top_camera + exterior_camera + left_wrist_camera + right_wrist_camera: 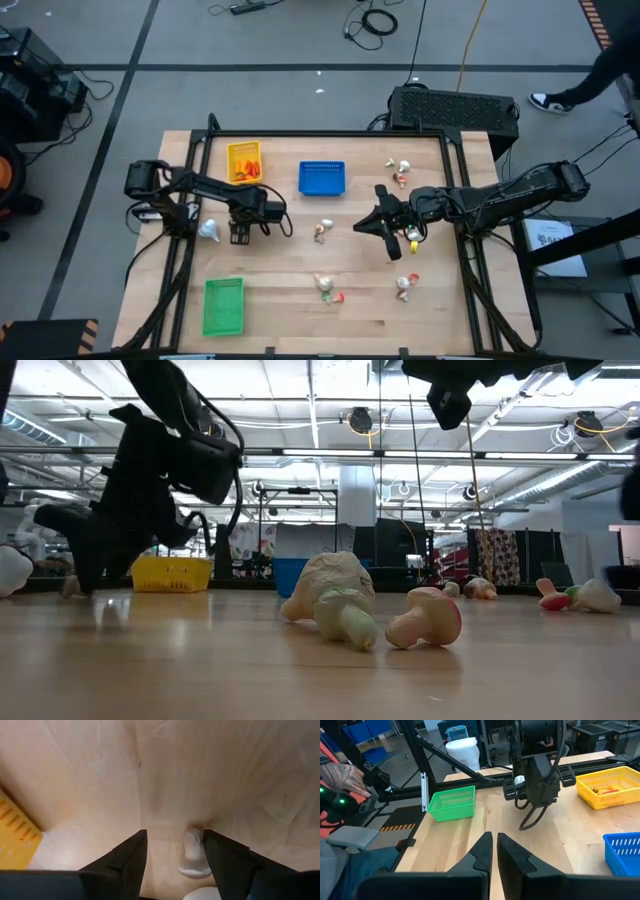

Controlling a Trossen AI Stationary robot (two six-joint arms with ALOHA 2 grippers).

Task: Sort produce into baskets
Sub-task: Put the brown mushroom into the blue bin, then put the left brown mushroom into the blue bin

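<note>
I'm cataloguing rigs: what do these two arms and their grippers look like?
Both arms are dark, jointed, trailing black cables. The left gripper has two flat black wedge fingers; the right gripper has matching black tapered fingers. No markings show.

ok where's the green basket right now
In the high view the green basket sits at the table's near-left corner, apart from the yellow basket and blue basket along the far edge, with the left gripper hanging between.

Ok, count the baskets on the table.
3. Yellow basket at the far edge by the left arm, blue basket beside it at center, green basket at the near left. None seems hidden.
</note>
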